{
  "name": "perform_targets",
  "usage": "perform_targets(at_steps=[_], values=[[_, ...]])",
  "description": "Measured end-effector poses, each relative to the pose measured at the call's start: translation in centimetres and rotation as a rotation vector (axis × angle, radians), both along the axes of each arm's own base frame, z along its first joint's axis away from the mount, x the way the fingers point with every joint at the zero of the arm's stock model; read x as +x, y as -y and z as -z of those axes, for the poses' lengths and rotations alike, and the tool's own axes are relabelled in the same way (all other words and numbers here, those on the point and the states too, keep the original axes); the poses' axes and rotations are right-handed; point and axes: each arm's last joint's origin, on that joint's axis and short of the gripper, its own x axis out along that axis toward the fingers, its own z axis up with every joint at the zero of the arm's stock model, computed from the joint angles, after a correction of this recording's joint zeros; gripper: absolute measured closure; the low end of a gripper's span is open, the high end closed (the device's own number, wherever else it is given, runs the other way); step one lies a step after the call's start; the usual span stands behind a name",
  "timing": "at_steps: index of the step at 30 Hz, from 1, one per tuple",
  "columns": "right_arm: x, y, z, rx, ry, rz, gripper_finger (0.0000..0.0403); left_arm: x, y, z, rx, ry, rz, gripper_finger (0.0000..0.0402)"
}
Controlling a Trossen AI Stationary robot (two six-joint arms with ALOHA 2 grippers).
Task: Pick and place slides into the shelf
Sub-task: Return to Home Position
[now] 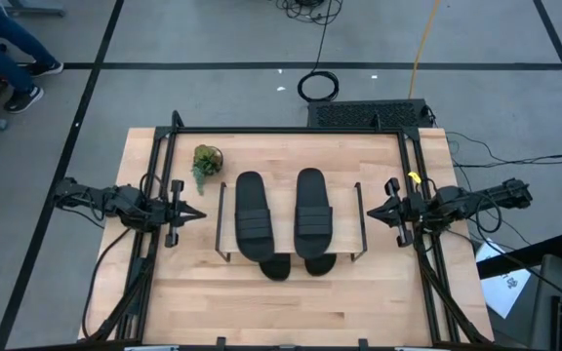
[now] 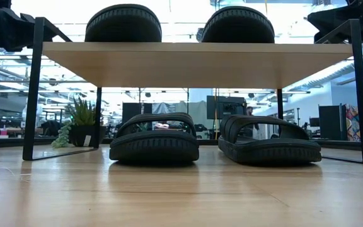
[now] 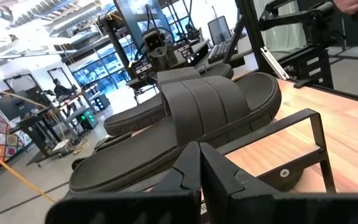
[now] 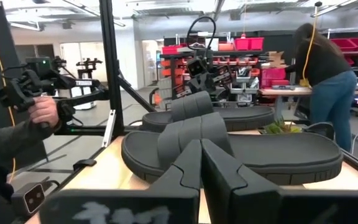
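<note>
Now my left hand (image 1: 200, 214) and right hand (image 1: 370, 210) rest pinched closed, empty, flanking the shelf (image 2: 194, 63) because all slides (image 1: 252, 219) are stowed.

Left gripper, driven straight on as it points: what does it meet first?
Probably the nearer all-black ribbed-strap slide on the light wood shelf top; the shut left gripper sits level with it. Height is unclear, so the black wire side frame may come first.

left gripper (image 1: 195, 214) and right gripper (image 1: 373, 209) face each other, level, fingers (image 3: 185, 180) pressed together.
</note>
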Motion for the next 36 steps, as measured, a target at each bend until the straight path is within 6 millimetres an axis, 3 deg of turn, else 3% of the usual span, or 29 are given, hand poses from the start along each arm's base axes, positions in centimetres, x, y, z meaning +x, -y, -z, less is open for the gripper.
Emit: perform_targets(at_steps=[16,23,36], values=[[0.02,-0.01,0.19,-0.014,-0.019,0.000,0.0403,0.01,-0.03,0.09,-0.132,-0.024,-0.011,0.0401],[0.02,-0.01,0.19,0.060,-0.026,-0.007,0.0403,0.03,-0.07,0.11,-0.208,-0.033,-0.029,0.0391],[0.02,-0.01,0.19,0.062,-0.026,-0.007,0.0403,0.03,-0.07,0.11,-0.202,-0.032,-0.029,0.0393]])
